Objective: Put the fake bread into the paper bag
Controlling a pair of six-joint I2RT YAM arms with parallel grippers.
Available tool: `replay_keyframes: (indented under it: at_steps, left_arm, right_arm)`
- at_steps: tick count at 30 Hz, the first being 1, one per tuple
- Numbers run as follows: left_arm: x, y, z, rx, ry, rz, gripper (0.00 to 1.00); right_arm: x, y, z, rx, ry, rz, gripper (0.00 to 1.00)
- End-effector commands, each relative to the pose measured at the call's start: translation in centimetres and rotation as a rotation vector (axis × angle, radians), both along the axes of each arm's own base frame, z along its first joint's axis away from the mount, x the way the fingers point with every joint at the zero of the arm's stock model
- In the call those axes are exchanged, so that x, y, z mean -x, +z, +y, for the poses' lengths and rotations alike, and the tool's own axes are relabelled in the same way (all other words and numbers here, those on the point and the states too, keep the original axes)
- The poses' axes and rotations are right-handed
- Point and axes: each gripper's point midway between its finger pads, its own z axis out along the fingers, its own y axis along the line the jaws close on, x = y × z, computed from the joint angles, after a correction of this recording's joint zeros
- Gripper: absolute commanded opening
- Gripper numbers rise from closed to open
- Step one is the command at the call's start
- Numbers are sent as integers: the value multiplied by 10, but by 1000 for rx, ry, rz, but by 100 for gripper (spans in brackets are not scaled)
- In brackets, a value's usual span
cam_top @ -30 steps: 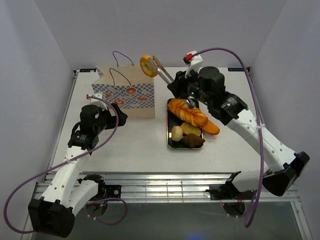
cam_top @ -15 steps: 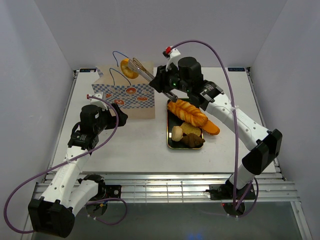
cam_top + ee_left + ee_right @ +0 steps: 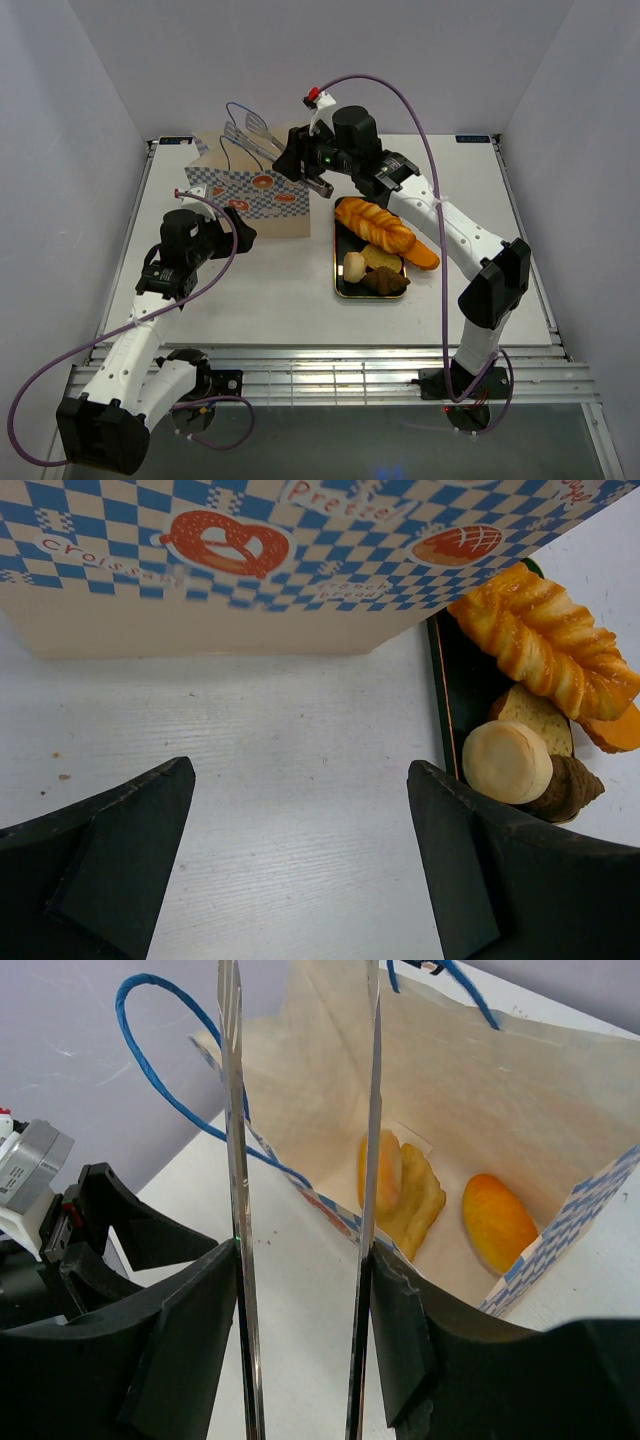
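The paper bag (image 3: 257, 194) stands open at the back left; its checkered band fills the top of the left wrist view (image 3: 200, 540). My right gripper (image 3: 305, 168) is shut on the metal tongs (image 3: 250, 134), whose arms (image 3: 232, 1160) stand apart and empty above the bag's mouth. Inside the bag (image 3: 520, 1090) lie an orange roll (image 3: 497, 1222), a golden croissant (image 3: 418, 1200) and a round orange bread (image 3: 381, 1172). More fake bread lies on the tray: a braided loaf (image 3: 375, 225), a slice of bread, a pale roll (image 3: 354, 265) and a brown piece (image 3: 386, 282). My left gripper (image 3: 240, 228) is open and empty in front of the bag.
The dark green tray (image 3: 340, 288) sits right of the bag, its edge in the left wrist view (image 3: 447, 695). The bag's blue cord handles (image 3: 150, 1040) arch beside the tongs. The table's back edge and the walls stand close behind the bag.
My right arm swung the tongs left from beside the bag to over its mouth. The round orange bread they held has left them, and the tongs stand open.
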Motion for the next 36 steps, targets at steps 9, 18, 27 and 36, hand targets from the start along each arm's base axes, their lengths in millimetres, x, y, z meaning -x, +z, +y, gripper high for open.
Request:
replay_keyframes:
  at_steps: [9,18,27,36]
  left_arm:
    - [-4,17,-4,16,-14,-39,98]
    - [-4,19,-2,10,-2,-43,98]
    - [-5,18,0,4,8,-43,98]
    - [-4,22,2,2,17,-54,98]
  right_arm:
    - [12,61,-2,-95,34,-102,60]
    - [28,95,-25,-121,9,-163,61]
    - [48,101,-58,-117,-40,-190,61]
    - [85,48,-128,-57,-188,-171,61]
